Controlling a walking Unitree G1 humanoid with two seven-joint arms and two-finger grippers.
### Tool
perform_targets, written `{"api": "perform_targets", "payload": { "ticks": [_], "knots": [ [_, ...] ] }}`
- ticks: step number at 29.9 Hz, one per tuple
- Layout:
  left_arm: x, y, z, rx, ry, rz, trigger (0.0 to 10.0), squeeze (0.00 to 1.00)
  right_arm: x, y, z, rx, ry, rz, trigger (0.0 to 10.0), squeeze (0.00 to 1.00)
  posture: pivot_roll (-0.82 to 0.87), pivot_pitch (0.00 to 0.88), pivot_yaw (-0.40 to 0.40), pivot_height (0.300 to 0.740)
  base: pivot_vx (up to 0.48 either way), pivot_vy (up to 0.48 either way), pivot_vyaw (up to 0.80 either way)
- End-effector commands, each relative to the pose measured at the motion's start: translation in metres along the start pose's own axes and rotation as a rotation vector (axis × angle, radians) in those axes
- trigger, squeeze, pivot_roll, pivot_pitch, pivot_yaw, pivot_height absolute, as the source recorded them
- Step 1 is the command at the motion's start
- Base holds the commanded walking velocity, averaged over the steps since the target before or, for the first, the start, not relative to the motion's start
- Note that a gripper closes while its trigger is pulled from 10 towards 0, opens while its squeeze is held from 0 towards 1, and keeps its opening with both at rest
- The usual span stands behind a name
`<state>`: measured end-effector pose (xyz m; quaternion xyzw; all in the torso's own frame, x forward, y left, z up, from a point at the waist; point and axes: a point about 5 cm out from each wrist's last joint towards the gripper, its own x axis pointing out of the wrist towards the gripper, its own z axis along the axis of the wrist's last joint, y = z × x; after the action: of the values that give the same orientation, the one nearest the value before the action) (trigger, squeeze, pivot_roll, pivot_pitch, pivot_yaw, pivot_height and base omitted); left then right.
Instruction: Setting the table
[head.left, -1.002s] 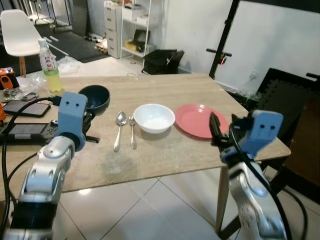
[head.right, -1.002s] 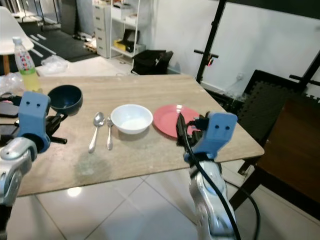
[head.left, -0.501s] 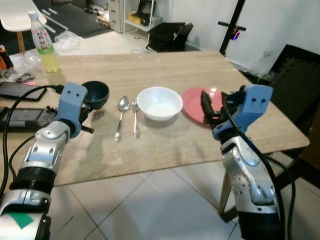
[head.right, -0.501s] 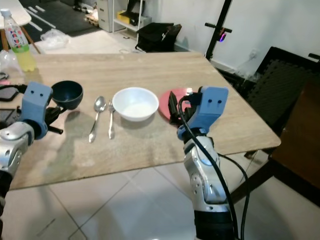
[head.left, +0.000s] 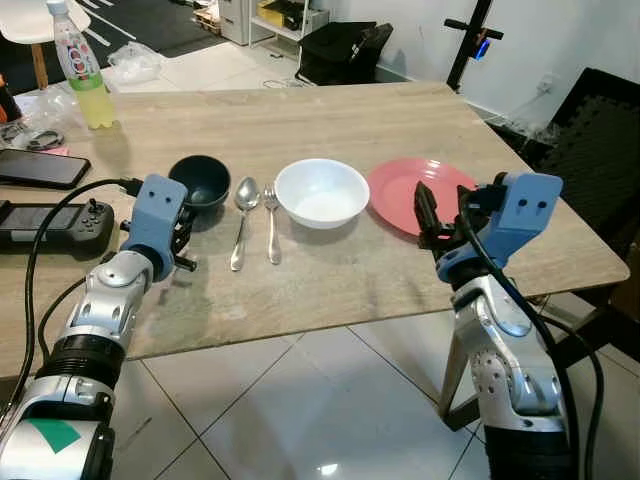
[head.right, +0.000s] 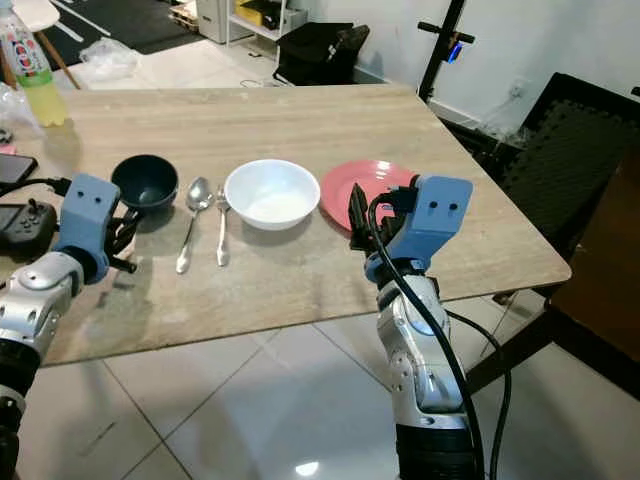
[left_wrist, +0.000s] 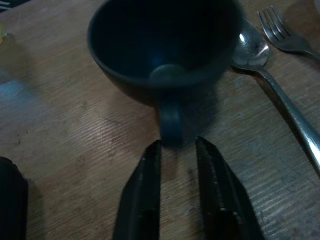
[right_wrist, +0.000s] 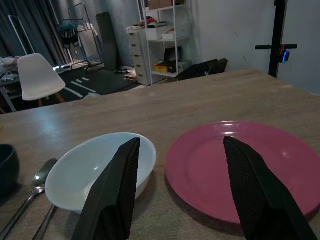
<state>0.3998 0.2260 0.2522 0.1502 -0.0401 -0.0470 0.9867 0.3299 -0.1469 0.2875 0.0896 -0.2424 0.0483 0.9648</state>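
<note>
left gripper (left_wrist: 175, 150) sits low on the wooden table (head.left: 330, 110), fingers narrowly apart, tips just short of the dark blue cup (head.left: 200, 181) handle. right gripper (right_wrist: 182, 190) wide open before the pink round plate (head.left: 418, 194). risk: nudging cup into steel spoon (head.left: 243, 205). can't see cup's far side.

The two head views look forward and down from the near edge of the wooden table (head.left: 330, 120), both covering the same tabletop, with the right eye view shifted slightly sideways. The left wrist view sits close above the table surface, facing the dark bowl (left_wrist: 165, 45) at 12 o'clock. The right wrist view looks low across the tabletop, sharing the white bowl (right_wrist: 100, 170) and pink plate (right_wrist: 240, 165) with the head views.
</note>
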Motion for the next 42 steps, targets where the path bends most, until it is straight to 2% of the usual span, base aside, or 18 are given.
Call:
{"api": "perform_targets", "payload": {
  "ticks": [1,9,10,15,17,19,20,21,22,23,24,25,27,28,31,35,39,42],
  "knots": [
    [0.0,0.003,0.001,-0.012,-0.014,0.013,10.0,1.0,-0.002,-0.002,0.001,0.002,-0.004,-0.008,10.0,0.0,0.07,0.245,-0.014,0.74,0.0,0.0,0.0],
    [0.0,0.009,0.018,-0.022,-0.097,0.031,10.0,1.0,-0.001,0.002,-0.002,0.007,0.0,0.005,10.0,0.0,0.08,0.236,-0.016,0.74,0.0,0.0,0.0],
    [-0.002,0.009,0.025,-0.024,-0.128,0.017,10.0,0.0,-0.002,0.002,-0.001,0.004,-0.002,0.007,10.0,0.0,0.08,0.231,-0.013,0.74,0.0,0.0,0.0],
    [-0.021,0.005,0.05,0.017,-0.254,-0.06,10.0,0.0,-0.006,0.0,0.001,-0.018,-0.019,0.001,10.0,0.0,0.08,0.203,0.003,0.74,0.0,0.0,0.0],
    [-0.039,0.006,0.063,0.078,-0.301,-0.111,10.0,0.0,-0.012,-0.004,0.006,-0.016,-0.028,-0.014,10.0,0.0,0.09,0.192,0.005,0.74,0.0,0.0,0.0],
    [-0.058,0.007,0.072,0.074,-0.315,-0.184,10.0,0.0,-0.021,-0.006,0.009,-0.014,-0.024,-0.007,10.0,0.0,0.11,0.175,0.001,0.74,0.0,0.0,0.0],
    [-0.065,0.007,0.072,0.069,-0.304,-0.204,10.0,0.0,-0.028,-0.006,0.008,-0.01,-0.012,0.007,10.0,0.0,0.13,0.167,-0.002,0.74,0.0,0.0,0.0],
    [-0.065,0.007,0.072,0.069,-0.304,-0.204,10.0,0.0,-0.028,-0.006,0.008,-0.01,-0.012,0.007,10.0,0.0,0.13,0.167,-0.002,0.74,0.0,0.0,0.0],
    [-0.078,0.004,0.062,0.045,-0.246,-0.222,10.0,0.0,-0.042,-0.004,0.003,0.01,0.036,0.037,10.0,0.0,0.14,0.149,-0.008,0.74,0.0,0.0,0.0],
    [-0.078,0.004,0.062,0.045,-0.246,-0.222,10.0,0.0,-0.042,-0.004,0.003,0.01,0.036,0.037,10.0,0.0,0.14,0.149,-0.008,0.74,0.0,0.0,0.0],
    [-0.089,-0.002,0.047,-0.025,-0.17,-0.212,10.0,0.0,-0.059,-0.002,-0.003,0.017,0.099,0.066,10.0,0.0,0.16,0.131,-0.018,0.74,0.0,0.0,0.0],
    [-0.089,-0.002,0.047,-0.025,-0.17,-0.212,10.0,0.0,-0.059,-0.002,-0.003,0.017,0.099,0.066,10.0,0.0,0.16,0.131,-0.018,0.74,0.0,0.0,0.0],
    [-0.099,-0.009,0.035,-0.087,-0.111,-0.186,10.0,0.0,-0.076,-0.005,-0.01,0.036,0.191,0.089,10.0,0.0,0.15,0.115,-0.021,0.74,0.0,0.0,0.0],
    [-0.099,-0.009,0.035,-0.087,-0.111,-0.186,10.0,0.0,-0.076,-0.005,-0.01,0.036,0.191,0.089,10.0,0.0,0.15,0.115,-0.021,0.74,0.0,0.0,0.0],
    [-0.107,-0.014,0.012,-0.104,-0.027,-0.133,10.0,0.0,-0.096,-0.002,-0.022,0.008,0.296,0.172,10.0,0.0,0.14,0.094,-0.021,0.74,0.0,0.0,0.0],
    [-0.105,-0.015,-0.006,-0.11,0.03,-0.098,10.0,0.0,-0.088,0.002,-0.017,-0.055,0.25,0.199,10.0,0.0,0.13,0.078,-0.014,0.74,0.0,0.0,0.0],
    [-0.103,-0.016,-0.003,-0.126,0.024,-0.112,10.0,0.0,-0.078,0.0,-0.009,-0.073,0.187,0.171,10.0,0.0,0.12,0.058,-0.005,0.74,0.0,0.0,0.0],
    [-0.107,-0.021,-0.005,-0.142,0.046,-0.13,10.0,0.0,-0.082,0.002,-0.011,-0.056,0.206,0.152,10.0,0.0,0.11,0.044,0.004,0.74,0.0,0.0,0.0]
  ]
}}
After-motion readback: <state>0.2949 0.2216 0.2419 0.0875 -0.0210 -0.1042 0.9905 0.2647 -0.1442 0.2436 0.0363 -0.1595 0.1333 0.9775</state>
